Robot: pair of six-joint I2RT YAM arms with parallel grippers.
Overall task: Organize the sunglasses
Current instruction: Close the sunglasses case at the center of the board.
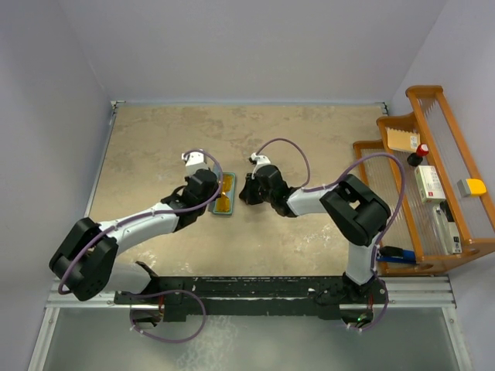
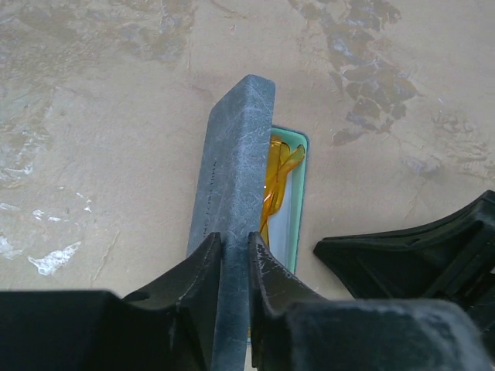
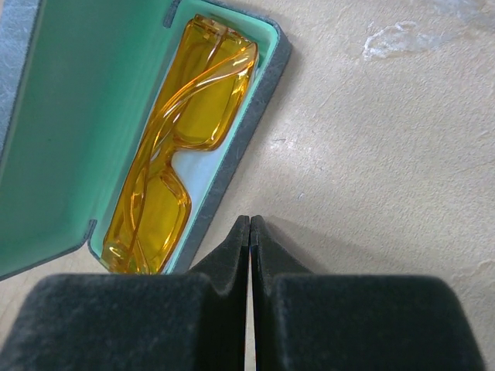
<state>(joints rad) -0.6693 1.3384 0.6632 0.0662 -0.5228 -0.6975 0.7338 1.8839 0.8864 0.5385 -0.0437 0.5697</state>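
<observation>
The orange sunglasses [image 3: 174, 147] lie folded inside the open grey-blue case, on its teal lining [image 3: 69, 116]. From above they show as an orange patch [image 1: 224, 199] in the case's tray. My left gripper [image 2: 236, 251] is shut on the case's lid [image 2: 236, 170], which stands nearly upright over the tray; the sunglasses [image 2: 277, 174] show just behind it. My right gripper [image 3: 250, 224] is shut and empty, its tips on the table right beside the case's outer edge [image 3: 247, 124]. From above, the left gripper [image 1: 203, 185] and right gripper [image 1: 246, 192] flank the case.
A wooden rack [image 1: 433, 178] with small boxes and a bottle stands along the right wall. Blue-handled tools [image 1: 398, 255] lie at its near end. Walls close the table at the back and left. The right gripper's black fingers [image 2: 418, 255] show in the left wrist view.
</observation>
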